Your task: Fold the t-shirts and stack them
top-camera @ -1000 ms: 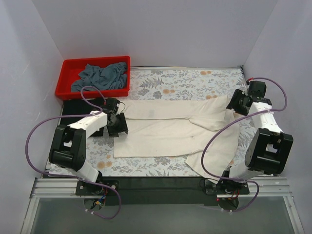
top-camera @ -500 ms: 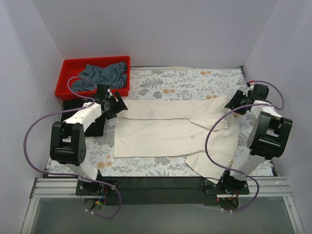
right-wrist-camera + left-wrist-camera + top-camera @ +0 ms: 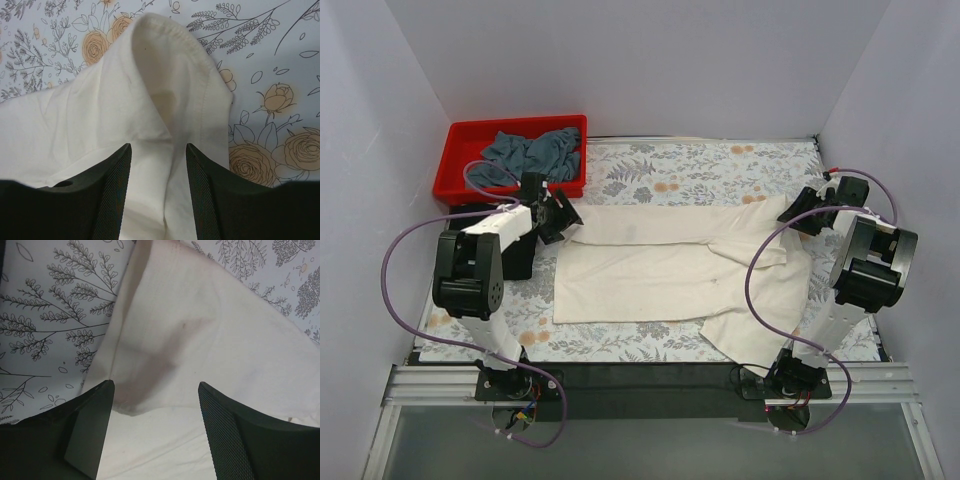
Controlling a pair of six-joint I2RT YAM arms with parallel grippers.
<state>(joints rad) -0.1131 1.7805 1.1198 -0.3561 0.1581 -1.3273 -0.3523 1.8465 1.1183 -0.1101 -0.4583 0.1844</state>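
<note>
Cream shirt [image 3: 670, 270] spread flat mid-table on floral tablecloth [image 3: 700, 165], partly folded lengthwise. Left end effector [image 3: 155, 405] open over shirt's left far corner, holding nothing. Right end effector [image 3: 157, 160] part open astride raised cloth fold at right far corner; grip unclear. Grey-blue shirt [image 3: 530, 155] crumpled in red bin [image 3: 455, 160], far left.

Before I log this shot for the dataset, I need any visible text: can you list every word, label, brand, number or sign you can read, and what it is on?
None can be read: the cream-white t-shirt, the grey-blue t-shirt, the red bin, the floral tablecloth and both arms show no legible text, label, brand or number.
</note>
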